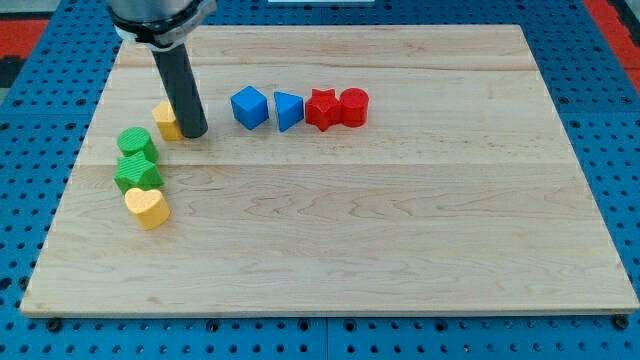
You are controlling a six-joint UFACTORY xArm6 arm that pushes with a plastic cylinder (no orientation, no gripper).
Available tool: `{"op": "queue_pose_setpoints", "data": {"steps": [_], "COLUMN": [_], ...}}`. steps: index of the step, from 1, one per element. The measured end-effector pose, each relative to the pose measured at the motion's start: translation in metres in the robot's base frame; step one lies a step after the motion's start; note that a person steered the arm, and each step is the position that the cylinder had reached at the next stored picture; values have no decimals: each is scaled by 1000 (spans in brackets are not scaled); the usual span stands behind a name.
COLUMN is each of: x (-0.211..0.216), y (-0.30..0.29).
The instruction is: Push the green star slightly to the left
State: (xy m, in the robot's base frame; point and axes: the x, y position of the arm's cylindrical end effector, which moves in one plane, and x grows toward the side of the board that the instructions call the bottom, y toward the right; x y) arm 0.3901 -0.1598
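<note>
The green star (137, 175) lies near the board's left edge, touching a rounder green block (137, 143) just above it and a yellow heart (148, 208) just below it. My tip (193, 133) rests on the board up and to the right of the green star, apart from it. The tip stands against the right side of a small yellow block (165, 120), which the rod partly hides.
A row of blocks lies right of my tip: a blue cube (249, 107), a blue triangle (288, 110), a red star (322, 109) and a red cylinder (354, 106). The wooden board (380, 230) sits on a blue pegboard (620, 150).
</note>
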Motion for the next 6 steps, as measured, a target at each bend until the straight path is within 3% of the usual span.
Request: {"op": "queue_pose_setpoints", "data": {"steps": [1, 2, 3, 4, 5, 6], "x": [-4, -3, 44, 86, 87, 87], "y": [-20, -3, 16, -7, -40, -28]}}
